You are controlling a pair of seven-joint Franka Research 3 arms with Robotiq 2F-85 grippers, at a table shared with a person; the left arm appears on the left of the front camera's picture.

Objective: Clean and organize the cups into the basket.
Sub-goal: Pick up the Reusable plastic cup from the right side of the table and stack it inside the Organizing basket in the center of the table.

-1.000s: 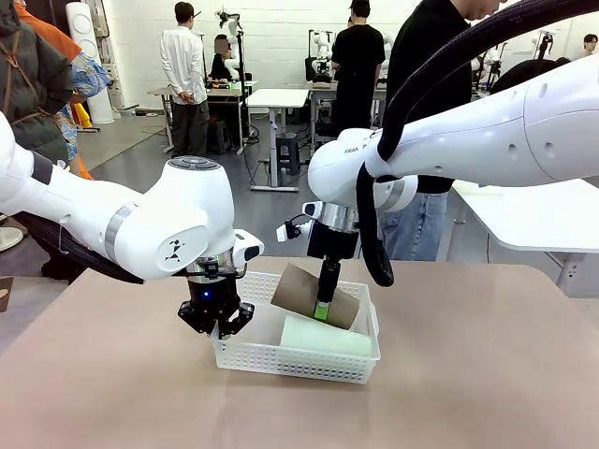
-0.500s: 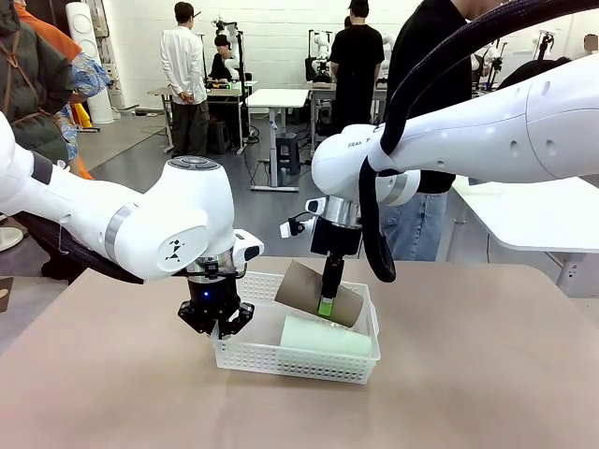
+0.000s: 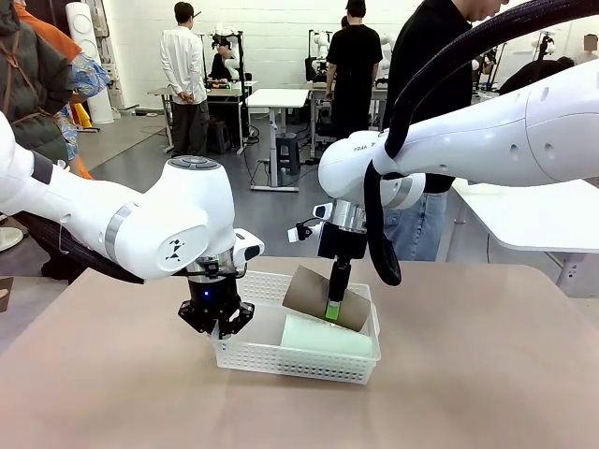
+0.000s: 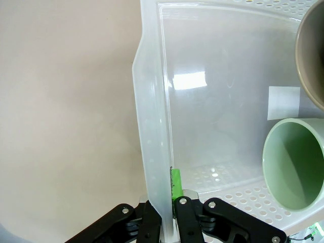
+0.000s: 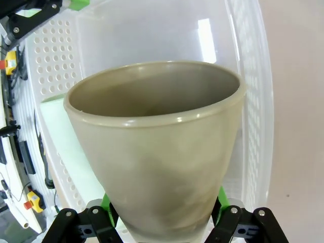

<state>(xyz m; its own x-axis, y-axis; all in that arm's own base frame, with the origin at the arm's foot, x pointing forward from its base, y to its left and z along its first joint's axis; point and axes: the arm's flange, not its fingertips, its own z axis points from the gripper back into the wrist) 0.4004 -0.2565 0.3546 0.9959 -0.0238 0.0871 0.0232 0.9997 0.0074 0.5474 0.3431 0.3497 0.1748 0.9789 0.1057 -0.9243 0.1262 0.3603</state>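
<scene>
Tilted tan cup (image 3: 312, 294) over mint cup (image 3: 328, 339), mid-frame.
With left fingers (image 4: 191, 218) pinching the basket (image 3: 281, 361), right fingers (image 5: 108, 206) flank the tan cup (grip unclear): dropped askew, it could tip out.

White plastic basket (image 3: 281, 360), lattice-perforated sides, shallow, rectangular, sits on table near centre, long side to front. Pale mint green cup (image 3: 323, 337) lies on its side on basket floor along front wall, mouth toward robot's left. Tan-brown cup (image 3: 309, 292) behind and above it, tilted, wide mouth raised leftward, narrow base lower toward basket's right end
</scene>
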